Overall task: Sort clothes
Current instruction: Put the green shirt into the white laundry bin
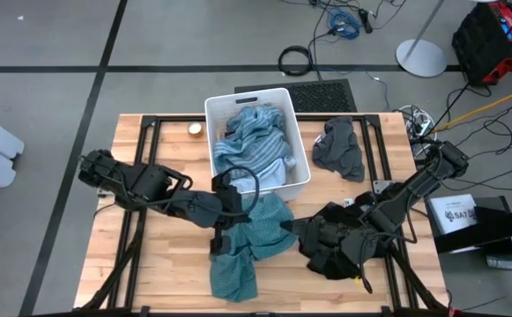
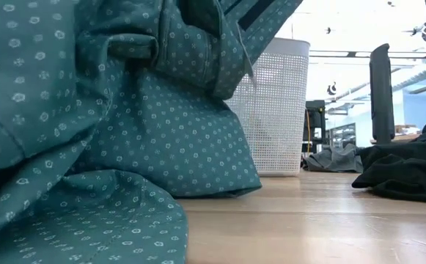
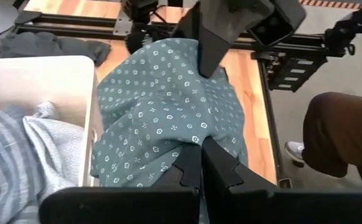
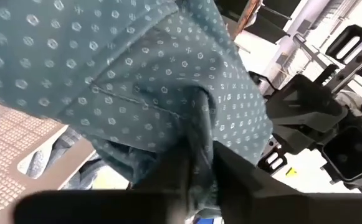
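Both my hands, left hand [image 1: 223, 231] and right hand [image 1: 293, 229], are clamped on one soft teal dotted garment [image 1: 248, 246]. One rigid white bin [image 1: 299, 150] holds crumpled striped cloth [image 1: 254, 132].

My wooden worktop [image 1: 159, 264] carries a white perforated plastic bin [image 1: 298, 141] at its far middle. A small round object [image 1: 195, 130] lies just beside the bin. A coiled black cable [image 1: 295, 60] lies on the floor beyond. A person's brown trouser leg [image 3: 339, 140] and shoe [image 3: 295, 152] stand beside the worktop.

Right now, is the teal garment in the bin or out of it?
Out. The teal garment hangs over the table in front of the white bin, gripped by both tools.
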`<state>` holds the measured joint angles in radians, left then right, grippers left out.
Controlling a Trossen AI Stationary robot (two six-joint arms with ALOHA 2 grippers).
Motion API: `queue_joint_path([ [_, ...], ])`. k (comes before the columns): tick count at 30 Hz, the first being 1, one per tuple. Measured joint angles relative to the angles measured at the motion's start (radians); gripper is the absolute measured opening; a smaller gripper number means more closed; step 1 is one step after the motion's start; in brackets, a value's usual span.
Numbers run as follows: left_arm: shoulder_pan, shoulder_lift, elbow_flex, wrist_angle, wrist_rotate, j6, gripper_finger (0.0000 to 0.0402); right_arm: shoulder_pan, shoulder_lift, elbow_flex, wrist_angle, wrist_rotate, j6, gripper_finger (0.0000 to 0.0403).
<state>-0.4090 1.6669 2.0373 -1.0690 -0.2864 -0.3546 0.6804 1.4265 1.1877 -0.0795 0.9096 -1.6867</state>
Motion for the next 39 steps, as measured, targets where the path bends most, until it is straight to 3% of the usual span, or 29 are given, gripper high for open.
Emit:
queue_joint_path([
  [2, 0.011, 0.0, 0.0, -0.004, -0.003, 0.022, 0.0002, 0.0, 0.0, 0.0, 0.0, 0.0, 0.0, 0.0015],
  [5, 0.025, 0.012, 0.0, -0.036, -0.015, 0.077, 0.0011, 0.0, 0.0, 0.0, 0.015, 0.007, 0.025, 0.0006],
  [12, 0.041, 0.064, 0.0, -0.203, -0.136, 0.184, 0.0103, 0.0, -0.04, -0.001, 0.099, 0.124, 0.291, 0.0001],
  [16, 0.033, 0.073, -0.001, -0.322, -0.148, 0.08, 0.0137, -0.001, -0.112, -0.001, -0.058, 0.2, 0.532, 0.0001],
  [19, -0.01, 0.072, -0.04, -0.31, -0.154, -0.002, 0.0142, -0.001, -0.167, -0.001, -0.225, 0.211, 0.756, 0.0001],
  [22, -0.087, 0.078, -0.105, -0.16, -0.194, -0.026, 0.0138, -0.007, -0.212, -0.001, -0.39, 0.211, 1.004, 0.0001],
  [26, -0.178, 0.124, -0.251, 0.281, -0.298, 0.03, 0.0132, -0.032, -0.249, -0.001, -0.561, 0.203, 1.26, 0.0],
  [30, -0.201, 0.237, -0.368, 0.686, -0.384, 0.052, 0.0132, -0.065, -0.264, -0.001, -0.618, 0.149, 1.381, 0.0],
  [35, -0.188, 0.406, -0.371, 0.756, -0.362, 0.02, 0.0132, -0.096, -0.267, -0.001, -0.621, 0.104, 1.406, 0.0],
  [39, -0.179, 0.471, -0.369, 0.749, -0.278, 0.012, 0.0132, -0.1, -0.267, -0.001, -0.621, 0.102, 1.406, 0.0],
])
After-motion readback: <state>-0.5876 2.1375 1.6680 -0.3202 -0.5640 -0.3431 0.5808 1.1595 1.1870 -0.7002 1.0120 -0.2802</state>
